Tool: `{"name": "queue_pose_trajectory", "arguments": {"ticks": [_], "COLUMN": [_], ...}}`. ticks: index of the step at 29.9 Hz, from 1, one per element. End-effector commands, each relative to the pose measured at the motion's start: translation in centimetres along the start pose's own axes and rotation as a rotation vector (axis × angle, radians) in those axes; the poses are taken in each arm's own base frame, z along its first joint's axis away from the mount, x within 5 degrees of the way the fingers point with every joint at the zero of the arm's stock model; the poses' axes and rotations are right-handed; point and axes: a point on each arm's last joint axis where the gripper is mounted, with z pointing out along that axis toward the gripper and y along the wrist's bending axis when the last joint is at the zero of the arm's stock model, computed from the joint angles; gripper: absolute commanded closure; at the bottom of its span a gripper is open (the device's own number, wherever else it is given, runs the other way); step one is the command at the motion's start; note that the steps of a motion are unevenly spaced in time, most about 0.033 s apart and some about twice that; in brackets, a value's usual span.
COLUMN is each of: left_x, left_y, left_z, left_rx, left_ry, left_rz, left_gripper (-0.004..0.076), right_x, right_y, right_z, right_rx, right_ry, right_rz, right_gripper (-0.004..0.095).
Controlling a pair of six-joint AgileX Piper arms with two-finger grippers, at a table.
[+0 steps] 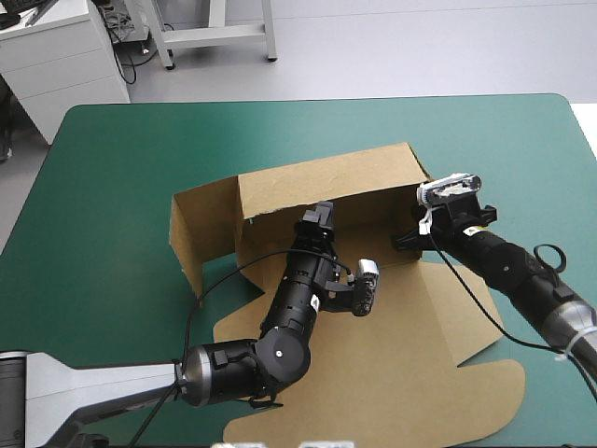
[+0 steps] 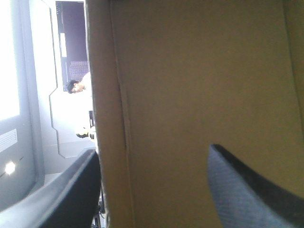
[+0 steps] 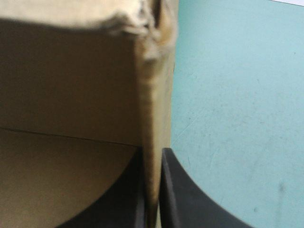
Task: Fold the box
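The box (image 1: 392,364) sits at the centre of the teal-green tabletop (image 1: 112,159), partly erected. At centre left of the high view, a side wall (image 1: 201,233) stands upright. It meets the back wall (image 1: 326,187) at a corner, and the back wall runs across the centre toward the right. The rest of the board lies flat, spreading from the centre to the lower right of the frame.

The left arm enters from the lower left and reaches to the inner face of the back wall. The left claw (image 1: 320,217) is wide open and holds nothing. In its wrist view the two black fingers (image 2: 247,190) stand well apart, one in front of the brown inner face and the other beyond the board's edge. A creased strip of board lies between them. Contact with the board cannot be determined.

The right arm enters from the right edge of the frame. The right claw (image 1: 409,241) is at the right end of the back wall, all but closed on it. In its wrist view the fingers (image 3: 183,194) clamp the upright board edge between them. The brown face lies to one side and bare tabletop to the other. The upper corner of that edge is crumpled
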Motion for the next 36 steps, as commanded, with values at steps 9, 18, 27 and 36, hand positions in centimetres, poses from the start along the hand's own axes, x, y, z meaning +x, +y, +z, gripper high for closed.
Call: {"name": "queue_pose_trajectory", "arguments": {"ticks": [9, 18, 27, 36], "left_x": [-0.1, 0.0, 3.3, 13.3], "left_y": [2.0, 3.3, 10.9, 19.0], "left_z": [-1.1, -1.2, -0.9, -1.6], "left_rx": [-0.073, 0.079, 0.137, 0.086], "left_ry": [0.003, -0.053, -0.064, 0.077], "left_rz": [-0.046, -0.083, -0.364, -0.864], "left_gripper": [0.0365, 0.0732, 0.0732, 0.0732], "right_x": [-3.2, -3.0, -2.9, -2.9], "right_y": [-0.8, -0.7, -0.6, -0.6], "right_z": [2.6, 2.8, 2.8, 2.8], "right_rx": [0.058, 0.041, 0.024, 0.024], "right_ry": [-0.074, -0.056, -0.042, -0.042], "right_rz": [-0.027, -0.036, -0.036, -0.036], "right_gripper": [0.0926, 0.0926, 0.0926, 0.0926]}}
